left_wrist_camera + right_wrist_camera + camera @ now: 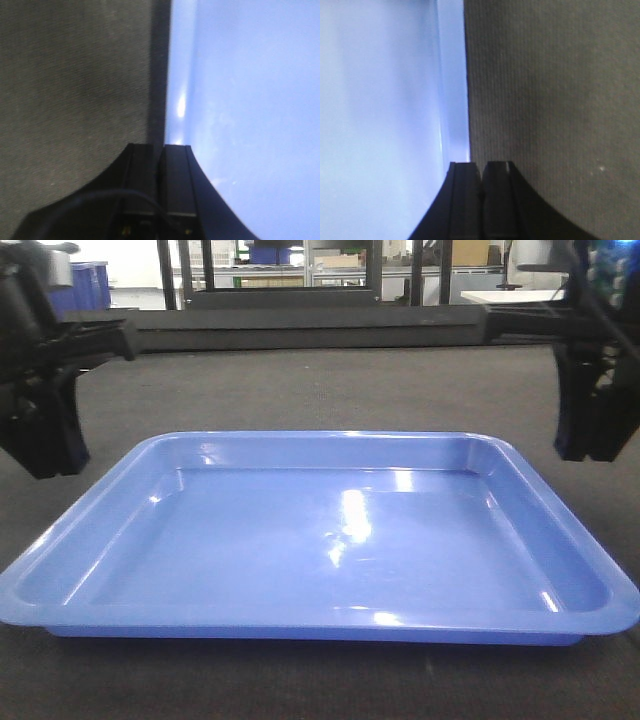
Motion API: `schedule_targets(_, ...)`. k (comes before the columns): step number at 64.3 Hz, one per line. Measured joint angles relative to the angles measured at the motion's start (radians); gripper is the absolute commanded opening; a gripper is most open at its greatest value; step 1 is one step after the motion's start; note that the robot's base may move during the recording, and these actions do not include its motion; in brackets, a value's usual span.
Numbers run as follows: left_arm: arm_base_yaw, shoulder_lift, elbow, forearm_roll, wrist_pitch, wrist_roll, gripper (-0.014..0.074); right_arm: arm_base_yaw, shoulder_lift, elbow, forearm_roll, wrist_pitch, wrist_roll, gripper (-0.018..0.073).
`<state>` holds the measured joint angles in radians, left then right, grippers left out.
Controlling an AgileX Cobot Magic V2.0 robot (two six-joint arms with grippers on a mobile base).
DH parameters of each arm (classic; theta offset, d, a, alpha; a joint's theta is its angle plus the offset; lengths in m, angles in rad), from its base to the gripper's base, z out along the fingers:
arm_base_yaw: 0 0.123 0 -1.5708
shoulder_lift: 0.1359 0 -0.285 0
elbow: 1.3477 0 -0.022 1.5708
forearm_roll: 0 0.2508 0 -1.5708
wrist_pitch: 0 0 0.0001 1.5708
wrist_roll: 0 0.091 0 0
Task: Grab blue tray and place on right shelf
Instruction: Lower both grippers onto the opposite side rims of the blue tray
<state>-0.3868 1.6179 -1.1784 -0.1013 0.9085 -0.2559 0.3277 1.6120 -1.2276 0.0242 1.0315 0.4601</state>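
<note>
The blue tray [320, 540] is seen nearest, lying flat and upright on a dark grey mat [320, 390]. It is placed across the middle of the front view, with one long rim toward the camera. Its inside is glossy, and bright reflections are seen on the bottom. Nothing is held in it.

Behind the near rim, at the two short ends of the tray, the black grippers are seen. The left gripper [48, 462] is held just outside the left end and the right gripper [588, 450] just outside the right end. Both appear to hang above the mat, apart from the tray.

In the left wrist view, the two fingers [145, 170] are pressed together with only a thin seam between them, and they are lined up with the tray's edge. The same is shown in the right wrist view, where the fingers [465, 190] are also closed against each other. Nothing is pinched by either gripper.

Farther back, the mat is ended by a long black bar [320, 330]. Beyond it, dark blue bins [88, 285] are seen at the far left, metal racks [300, 270] in the middle, and a white table [510, 297] at the right.
</note>
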Motion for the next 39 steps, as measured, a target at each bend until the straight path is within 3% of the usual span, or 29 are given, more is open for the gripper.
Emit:
schedule_targets(30, 0.0, 0.021, -0.032, 0.0, 0.038, 0.0, -0.001, 0.054, 0.068, -0.012, 0.027, 0.002, 0.0, 0.0065)
schedule_targets(34, 0.0, 0.021, -0.032, -0.004, 0.041, 0.0, 0.0038, 0.054, 0.068, -0.012, 0.016, 0.002, 0.0, 0.0106)
schedule_targets(39, 0.0, 0.021, -0.032, -0.013, 0.041, 0.0, 0.0122, 0.054, 0.068, -0.012, -0.004, 0.004, 0.0, 0.0235)
